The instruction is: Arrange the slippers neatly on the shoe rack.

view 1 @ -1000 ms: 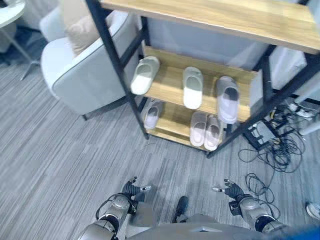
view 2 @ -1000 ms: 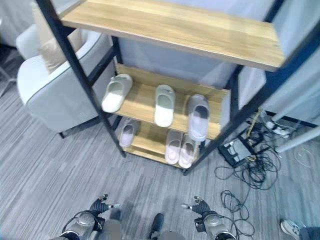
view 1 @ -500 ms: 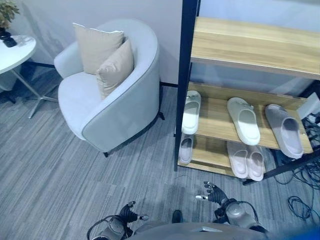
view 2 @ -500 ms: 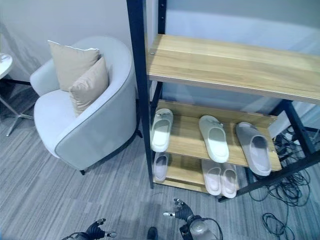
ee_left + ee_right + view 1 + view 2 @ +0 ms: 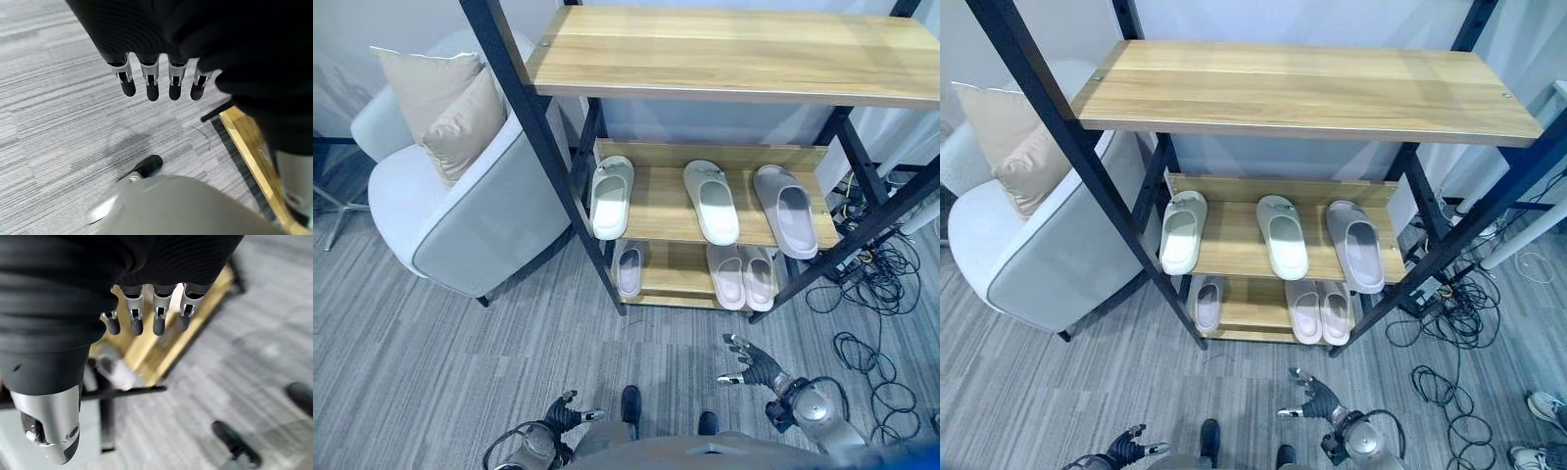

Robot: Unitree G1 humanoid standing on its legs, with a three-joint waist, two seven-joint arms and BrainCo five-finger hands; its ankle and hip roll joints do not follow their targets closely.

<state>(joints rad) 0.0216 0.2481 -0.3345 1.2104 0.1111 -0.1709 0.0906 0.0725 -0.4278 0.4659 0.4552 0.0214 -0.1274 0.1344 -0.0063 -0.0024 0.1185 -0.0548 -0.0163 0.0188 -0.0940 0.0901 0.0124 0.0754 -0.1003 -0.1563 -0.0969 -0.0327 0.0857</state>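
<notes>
Right robot hand (image 5: 756, 364) released, fingers spread above floor, left robot hand (image 5: 564, 412) released, low, slippers (image 5: 713, 202) on shoe rack (image 5: 705, 59)

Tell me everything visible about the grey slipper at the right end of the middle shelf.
The grey slipper is a one-piece slide with a wide closed strap and a closed toe, and looks like soft moulded foam. It is darker than the two pale slippers beside it. It lies sole down on the wooden middle shelf of the shoe rack, angled slightly, its front end overhanging the shelf's front edge. It lies apart from its neighbour. Neither hand touches it.
</notes>
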